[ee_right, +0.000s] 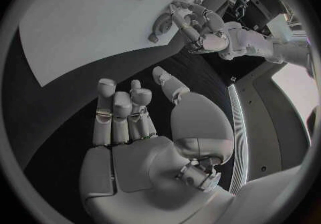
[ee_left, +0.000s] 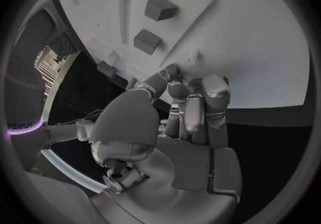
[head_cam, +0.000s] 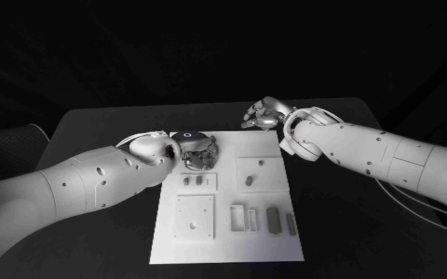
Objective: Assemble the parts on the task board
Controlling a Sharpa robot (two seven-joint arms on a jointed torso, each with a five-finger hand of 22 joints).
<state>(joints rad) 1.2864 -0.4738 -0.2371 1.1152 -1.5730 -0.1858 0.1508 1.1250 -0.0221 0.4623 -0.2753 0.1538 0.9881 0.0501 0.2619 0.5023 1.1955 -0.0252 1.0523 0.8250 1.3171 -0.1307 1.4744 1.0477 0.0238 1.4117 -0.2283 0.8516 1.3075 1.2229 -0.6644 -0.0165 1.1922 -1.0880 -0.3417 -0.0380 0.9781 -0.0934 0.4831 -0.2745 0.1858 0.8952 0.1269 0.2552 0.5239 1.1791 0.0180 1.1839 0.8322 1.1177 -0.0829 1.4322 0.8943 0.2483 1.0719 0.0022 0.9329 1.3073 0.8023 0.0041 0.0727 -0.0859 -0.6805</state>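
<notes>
Reach step: left hand (head_cam: 197,153), fingers curled, grasp indiscernible, over task board (head_cam: 261,240) far-left; right hand (head_cam: 263,113) part open, empty; next, pick a part.

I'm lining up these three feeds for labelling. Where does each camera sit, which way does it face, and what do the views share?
Head view: on the robot's head, looking down at the task board on the black table; both white arms enter, left hand over the board's far left corner, right hand beyond its far edge.
Left wrist view: behind the left hand, facing the board and parts.
Right wrist view: behind the right hand, facing the table and board.
Shared: the right wrist view also shows the left hand at the board.
</notes>
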